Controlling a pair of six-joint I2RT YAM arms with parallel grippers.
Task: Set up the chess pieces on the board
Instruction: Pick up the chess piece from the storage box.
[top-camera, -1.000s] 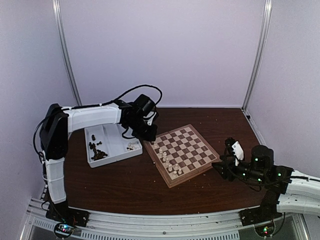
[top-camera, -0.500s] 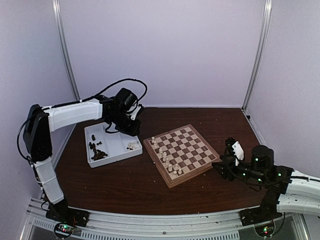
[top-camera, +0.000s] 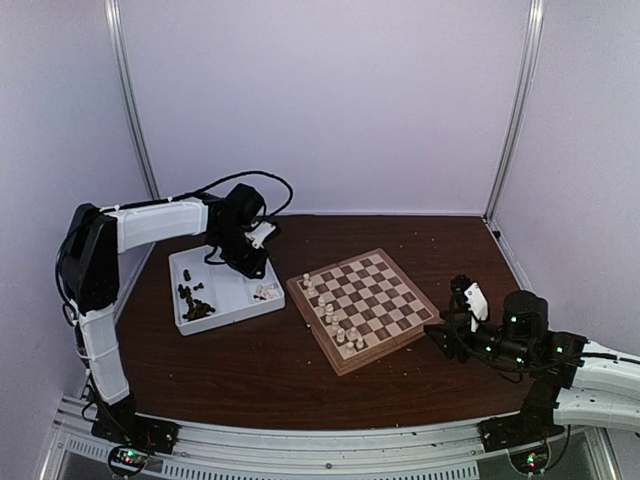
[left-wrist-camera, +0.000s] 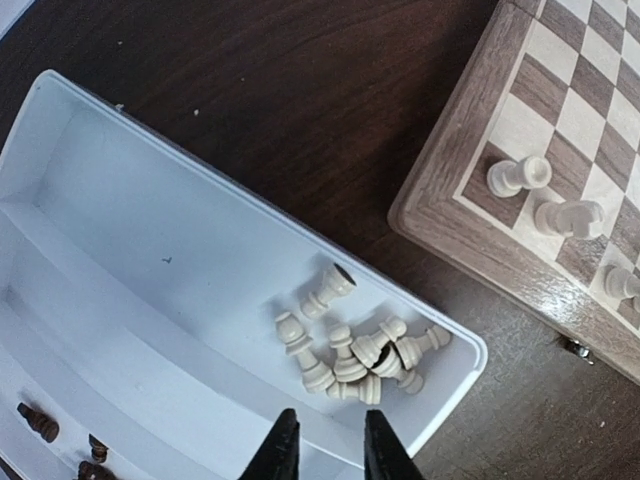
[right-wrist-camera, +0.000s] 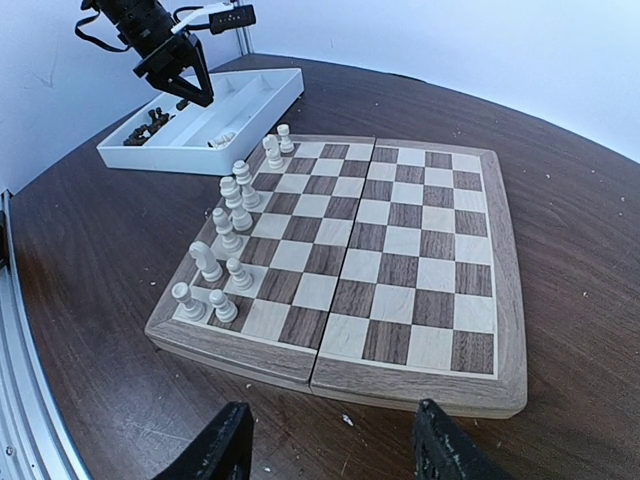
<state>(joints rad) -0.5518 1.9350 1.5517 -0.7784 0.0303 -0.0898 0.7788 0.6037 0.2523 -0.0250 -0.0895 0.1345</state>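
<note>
While left fingers (left-wrist-camera: 283, 455) hover over tray (left-wrist-camera: 100, 180), cream pieces (left-wrist-camera: 350, 352) heaped inside

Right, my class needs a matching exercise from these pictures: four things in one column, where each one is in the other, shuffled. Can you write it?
Column A
1. Heap of cream-white wooden chess pieces
2. Dark brown wooden chess pieces
3. Left arm's black gripper
4. Right arm's black gripper

Column B
a. Open, low over the table, facing the checkered wooden board
b. Above the white plastic tray
c. Lying in the tray compartment nearest the board
d. In a tray compartment farther from the board

Pairs: 1-c, 2-d, 3-b, 4-a
</note>
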